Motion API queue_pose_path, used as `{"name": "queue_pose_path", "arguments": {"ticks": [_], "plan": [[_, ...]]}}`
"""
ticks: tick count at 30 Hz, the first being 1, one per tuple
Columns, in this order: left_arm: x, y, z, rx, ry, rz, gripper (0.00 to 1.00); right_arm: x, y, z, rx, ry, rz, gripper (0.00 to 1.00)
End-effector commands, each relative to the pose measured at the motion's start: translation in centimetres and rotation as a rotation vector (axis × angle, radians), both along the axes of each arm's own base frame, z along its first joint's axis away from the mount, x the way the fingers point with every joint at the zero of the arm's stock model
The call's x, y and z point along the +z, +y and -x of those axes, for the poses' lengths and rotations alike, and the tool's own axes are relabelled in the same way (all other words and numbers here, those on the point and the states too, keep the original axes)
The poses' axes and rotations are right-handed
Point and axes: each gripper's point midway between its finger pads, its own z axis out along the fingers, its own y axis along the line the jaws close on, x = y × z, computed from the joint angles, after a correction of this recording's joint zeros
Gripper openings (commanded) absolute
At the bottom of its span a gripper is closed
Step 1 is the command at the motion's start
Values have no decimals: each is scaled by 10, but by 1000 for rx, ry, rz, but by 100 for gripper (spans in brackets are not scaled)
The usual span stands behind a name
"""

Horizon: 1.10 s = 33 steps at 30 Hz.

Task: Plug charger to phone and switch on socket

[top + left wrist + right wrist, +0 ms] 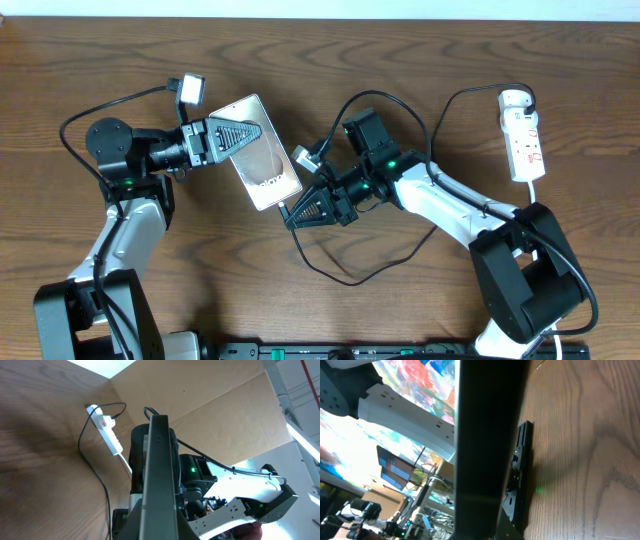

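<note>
Okay, L to R: my left hand (232, 135) is clamped on the phone (268, 170), gripping its upper end. The phone sits diagonally over the tabletop (420, 60), left of centre, w/ its lower end pointing at my right hand (300, 212). It's lifted, not resting. The right hand's fingers are pressed together just at the phone's lower edge, apparently pinching the charger (350, 282) tip. The tip itself is too small to make out, but the black cable runs from there in a loop toward the near edge. Step in hand, I reckon, is seating the plug in the phone's port. To do it well: hold the left grip rigid, line the tip up w/ the phone's long axis, push straight in w/o twisting, and leave slack so the cable doesn't drag the tip off line. The socket (525, 140) lies far right, well apart from both hands. Count: 2 hands, 1 phone, 1 charger, 1 socket.
</note>
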Motion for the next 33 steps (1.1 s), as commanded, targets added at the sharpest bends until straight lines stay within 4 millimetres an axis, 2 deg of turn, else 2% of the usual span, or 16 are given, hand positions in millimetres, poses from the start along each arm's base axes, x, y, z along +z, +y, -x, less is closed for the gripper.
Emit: {"name": "queue_pose_path", "arguments": {"ticks": [1, 33], "plan": [[2, -1, 2, -5, -19, -5, 7, 8, 1, 3, 23, 5, -24, 1], [2, -1, 2, -7, -7, -2, 7, 10, 0, -4, 11, -9, -34, 1]]}}
